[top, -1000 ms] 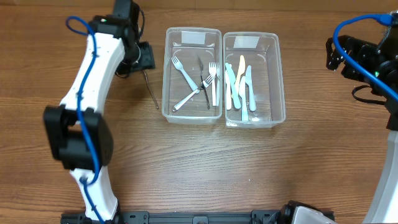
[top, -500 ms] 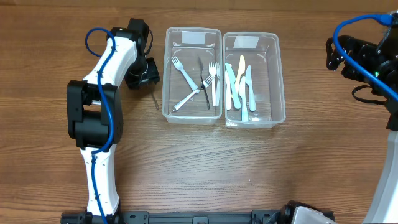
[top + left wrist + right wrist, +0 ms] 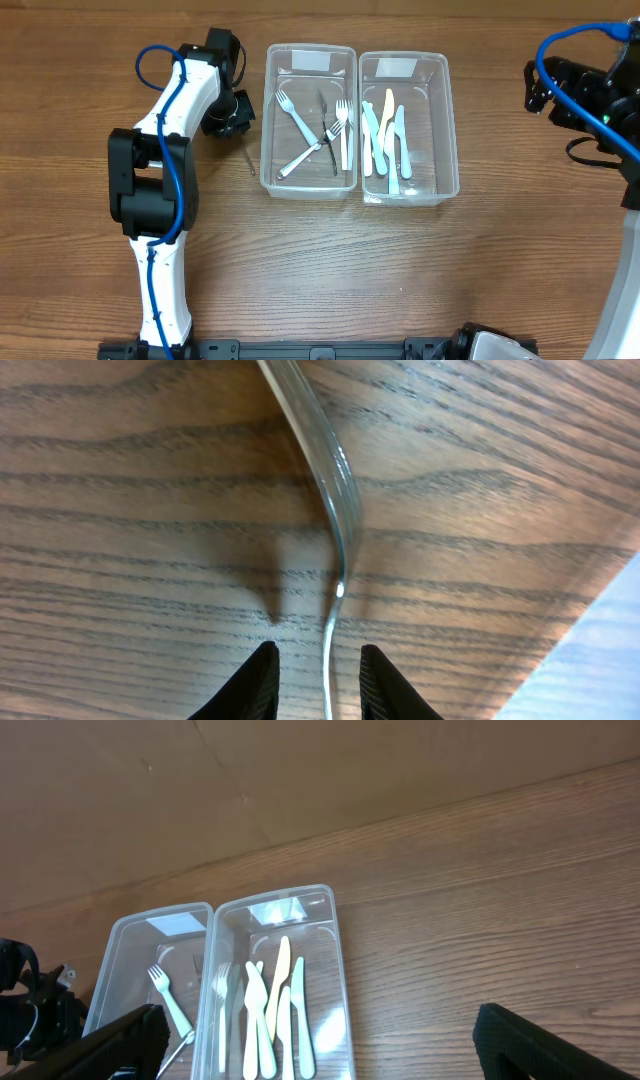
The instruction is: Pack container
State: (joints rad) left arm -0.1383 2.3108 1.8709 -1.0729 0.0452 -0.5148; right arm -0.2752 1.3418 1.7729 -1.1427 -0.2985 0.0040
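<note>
Straddling a thin metal utensil [image 3: 338, 510] lying flat on the table [image 3: 140, 510], the left gripper [image 3: 320, 682] has narrow-set jaws not yet touching it; pinched off-centre, the handle could skid away. The right gripper [image 3: 320, 1040] gapes, empty.

A robotics lab bench, not a home kitchen; a clear rectangular plastic container of white forks [image 3: 265, 120] stands on a brown wood-grain laminate table [image 3: 400, 270]; touching its right side is a twin clear container of pale plastic knives [image 3: 453, 130], cutlery sorted by kind; left of the fork container rises a white-and-black jointed robot arm [image 3: 160, 130] trailing a bare blue cable [image 3: 150, 285]; well to its right, a second black arm [image 3: 590, 95]; behind it, a plain brown board backdrop [image 3: 300, 780]; nearer than it, a black frame rail [image 3: 300, 350].
</note>
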